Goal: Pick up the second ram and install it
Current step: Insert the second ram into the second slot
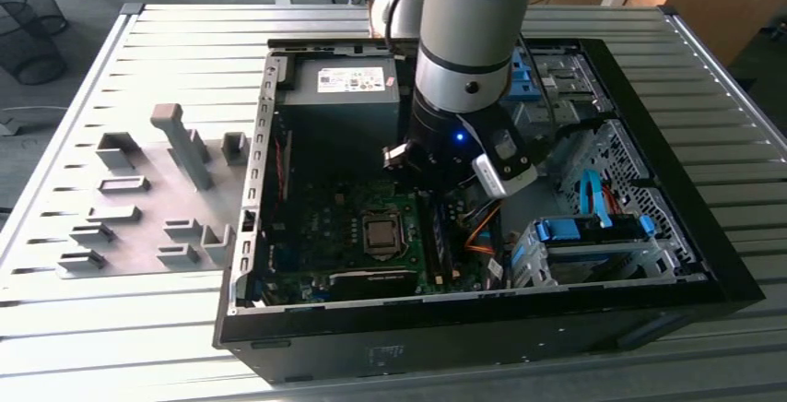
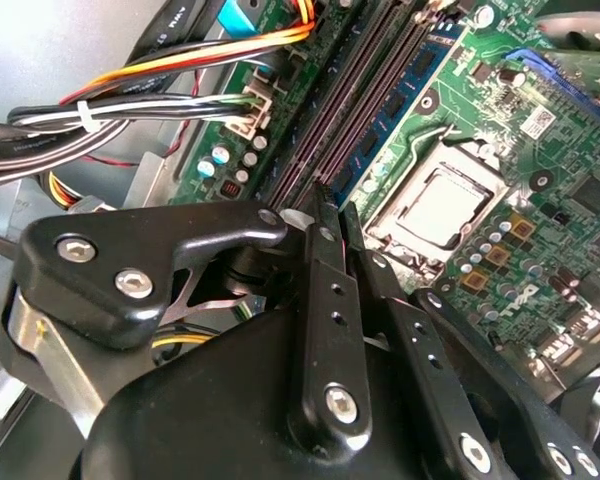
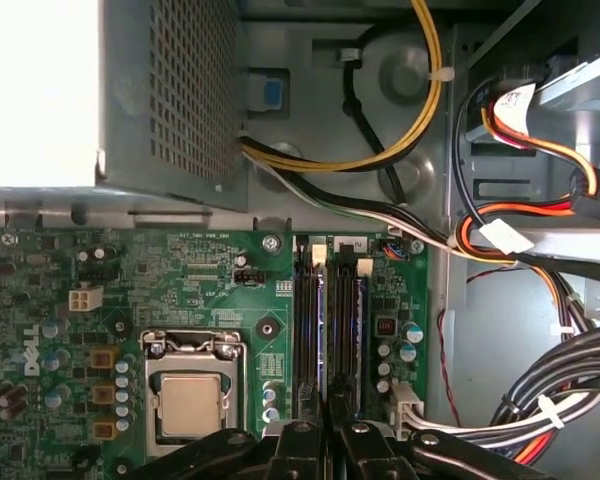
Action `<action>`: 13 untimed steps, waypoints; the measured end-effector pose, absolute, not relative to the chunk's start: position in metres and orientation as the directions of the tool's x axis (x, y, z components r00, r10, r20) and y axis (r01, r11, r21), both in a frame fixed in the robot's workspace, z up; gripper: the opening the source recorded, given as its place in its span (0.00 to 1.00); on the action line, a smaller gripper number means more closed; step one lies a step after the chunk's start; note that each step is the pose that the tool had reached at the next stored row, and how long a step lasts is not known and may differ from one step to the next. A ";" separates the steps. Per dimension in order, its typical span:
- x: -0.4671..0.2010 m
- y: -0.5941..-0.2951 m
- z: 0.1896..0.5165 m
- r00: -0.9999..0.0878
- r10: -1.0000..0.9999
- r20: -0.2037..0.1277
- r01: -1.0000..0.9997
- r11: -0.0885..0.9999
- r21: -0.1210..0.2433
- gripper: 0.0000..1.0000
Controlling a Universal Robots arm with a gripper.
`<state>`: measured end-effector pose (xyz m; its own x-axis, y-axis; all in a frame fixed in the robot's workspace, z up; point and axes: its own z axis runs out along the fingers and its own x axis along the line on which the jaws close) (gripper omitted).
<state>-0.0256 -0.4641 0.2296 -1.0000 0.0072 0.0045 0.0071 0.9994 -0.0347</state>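
The black, multi-link metal gripper [image 2: 332,215] sits low inside the open black computer tower case [image 1: 688,264], which lies on its side on the ribbed grey metal tabletop [image 1: 160,70]. In both wrist views its two slim fingers are drawn together with no visible gap, their tips [image 3: 332,405] resting at the near end of the memory slots; nothing is held between them.

The second ram [image 3: 361,335], a slim, long circuit-board stick with dark chips, stands edge-up in its slot on the green motherboard [image 3: 200,270], just beside another like stick [image 3: 317,335] in the neighbouring slot. In the second wrist view the two run as dark parallel strips [image 2: 365,95] leading away from the fingertips. Which of the two the fingers touch cannot be told.

Beside the slots lies the square silver processor [image 3: 190,400] in its metal socket frame. A bundle of yellow, orange, black and white cables [image 3: 500,250] runs along the case wall on the other side of the slots. In the exterior view, the silver-grey arm [image 1: 474,42] reaches down into the middle of the case, and a pale grey plastic fixture plate with raised blocks [image 1: 135,208] rests on the tabletop at the exterior view's left, right beside the case. Bright blue drive-bay clips [image 1: 591,230] sit at the exterior view's right of the case.
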 end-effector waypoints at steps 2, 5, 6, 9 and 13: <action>-0.026 -0.466 0.229 -1.000 0.007 0.005 0.007 0.999 -0.032 0.14; -0.026 -0.467 0.229 -1.000 0.007 0.005 0.007 0.999 -0.032 0.14; -0.026 -0.467 0.229 -1.000 0.007 0.005 0.007 0.999 -0.032 0.14; -0.026 -0.467 0.229 -1.000 0.007 0.005 0.007 0.999 -0.032 0.14; -0.026 -0.467 0.228 -1.000 0.007 0.004 0.007 0.999 -0.032 0.14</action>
<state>-0.0260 -0.4670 0.2284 -1.0000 0.0072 0.0045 0.0070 0.9995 -0.0319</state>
